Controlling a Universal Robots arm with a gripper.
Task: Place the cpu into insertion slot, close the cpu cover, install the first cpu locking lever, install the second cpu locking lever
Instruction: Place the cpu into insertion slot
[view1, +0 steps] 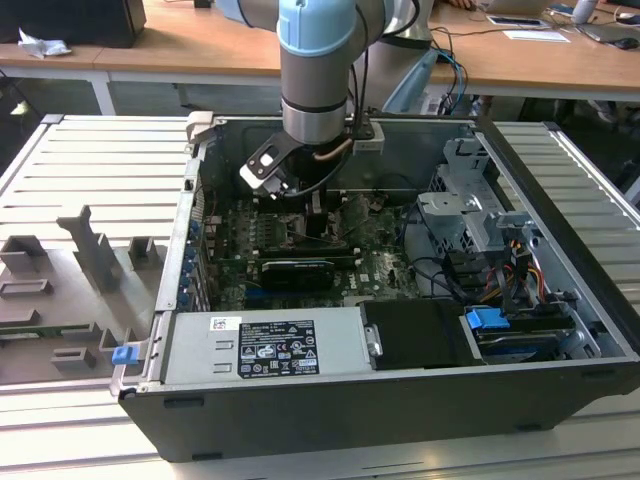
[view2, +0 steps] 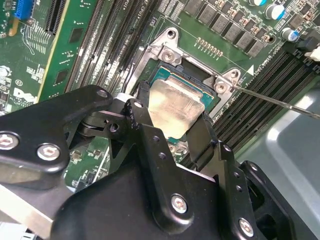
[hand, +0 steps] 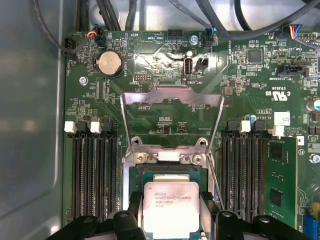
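Observation:
The cpu (hand: 171, 207), a pale silver square chip, lies level in the insertion slot (hand: 134, 181); in the second wrist view the cpu (view2: 172, 107) shows its green edge against the dark slot (view2: 196, 76). My gripper (hand: 171, 220) is shut on it, one black finger (view2: 142, 102) against each of two opposite sides. The cpu cover (hand: 172, 95) stands swung up and open behind the socket. A thin locking lever (view2: 280, 102) sticks out free beside the socket. In the exterior view the gripper (view1: 315, 215) reaches down into the computer case.
Black memory slots (hand: 92, 180) flank the socket on both sides. A coin battery (hand: 109, 62) and cables sit beyond the cover. In the case are a black card (view1: 300, 272), a power supply (view1: 265, 345) and a drive cage (view1: 470, 210).

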